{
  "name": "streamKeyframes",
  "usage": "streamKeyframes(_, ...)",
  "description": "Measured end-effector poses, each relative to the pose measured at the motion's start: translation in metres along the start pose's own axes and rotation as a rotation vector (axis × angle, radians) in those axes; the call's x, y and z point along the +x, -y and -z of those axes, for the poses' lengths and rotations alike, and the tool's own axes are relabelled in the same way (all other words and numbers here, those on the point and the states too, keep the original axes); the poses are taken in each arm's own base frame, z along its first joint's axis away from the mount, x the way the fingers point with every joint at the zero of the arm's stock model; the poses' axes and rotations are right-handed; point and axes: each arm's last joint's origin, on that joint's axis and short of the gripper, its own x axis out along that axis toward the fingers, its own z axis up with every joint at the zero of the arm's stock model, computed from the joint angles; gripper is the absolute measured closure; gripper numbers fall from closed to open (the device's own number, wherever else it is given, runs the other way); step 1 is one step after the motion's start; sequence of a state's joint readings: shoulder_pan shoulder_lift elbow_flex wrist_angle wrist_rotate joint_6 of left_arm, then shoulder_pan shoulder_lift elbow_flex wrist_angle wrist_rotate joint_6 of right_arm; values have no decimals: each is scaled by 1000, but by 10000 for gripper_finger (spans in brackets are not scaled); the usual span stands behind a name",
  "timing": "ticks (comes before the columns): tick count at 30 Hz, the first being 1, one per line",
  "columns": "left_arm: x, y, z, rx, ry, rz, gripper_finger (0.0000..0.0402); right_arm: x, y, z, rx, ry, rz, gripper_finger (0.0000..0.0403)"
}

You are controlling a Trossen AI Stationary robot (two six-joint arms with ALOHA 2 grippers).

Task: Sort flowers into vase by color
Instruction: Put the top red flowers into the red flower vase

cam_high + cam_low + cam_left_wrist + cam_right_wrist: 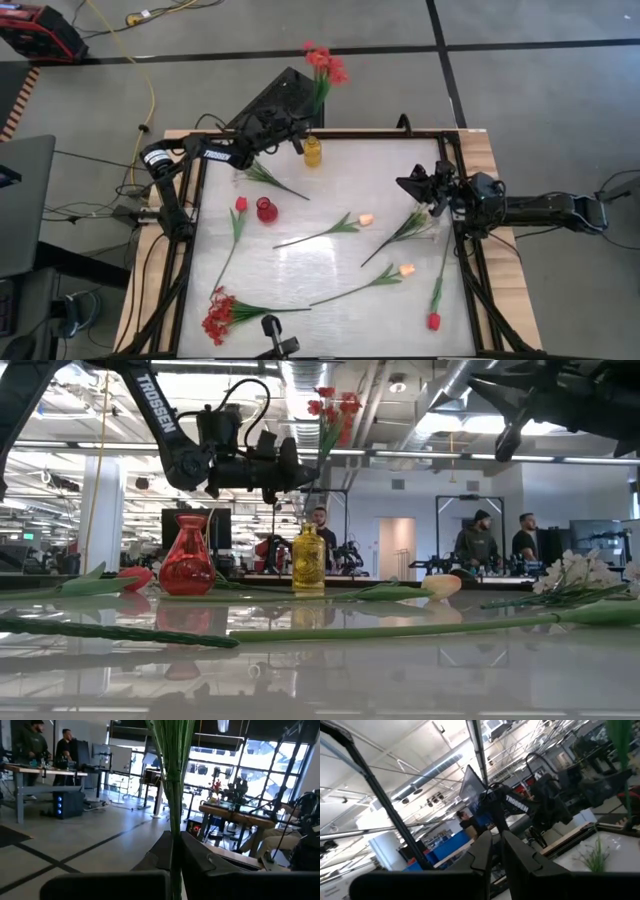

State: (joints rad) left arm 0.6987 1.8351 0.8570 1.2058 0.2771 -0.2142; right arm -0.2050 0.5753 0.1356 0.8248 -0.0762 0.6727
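Note:
My left gripper (298,131) hovers at the table's far edge beside the yellow vase (313,152), shut on a red clustered spray (325,64) that stands upright, blossoms up (335,405). The stem's lower end is over the yellow vase's mouth; whether it is inside I cannot tell. A red vase (266,210) stands nearer the middle. Lying flat on the table are a red tulip (240,205), two cream tulips (365,218) (405,268), a white spray (418,222), another red tulip (434,320) and a red spray (218,318). My right gripper (422,186) is raised above the white spray, slightly open and empty. My left gripper pinches the red spray's bundled green stem (174,832) between its two fingers (200,857), well below the blossoms. The fingers come level from the table's left side and lie across the stem. The spray stands upright in the hold, lifted off the table.
A loose green leafy stem (272,179) lies between the two vases. A black camera mount (272,328) sits at the table's near edge. Black frame rails (470,262) run along both sides. People stand in the room beyond the far edge.

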Motion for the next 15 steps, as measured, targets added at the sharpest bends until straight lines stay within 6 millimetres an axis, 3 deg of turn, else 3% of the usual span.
streamKeyframes(4,0,2,-4,-18,32,50,401,0,1,0,0,2,12,332)
streamKeyframes(9,-7,16,-33,-102,159,203,401,3,-1,1,-3,-12,7,332)
streamKeyframes(15,-42,52,-49,-161,151,338,401,25,-14,-1,-77,-59,-42,332)
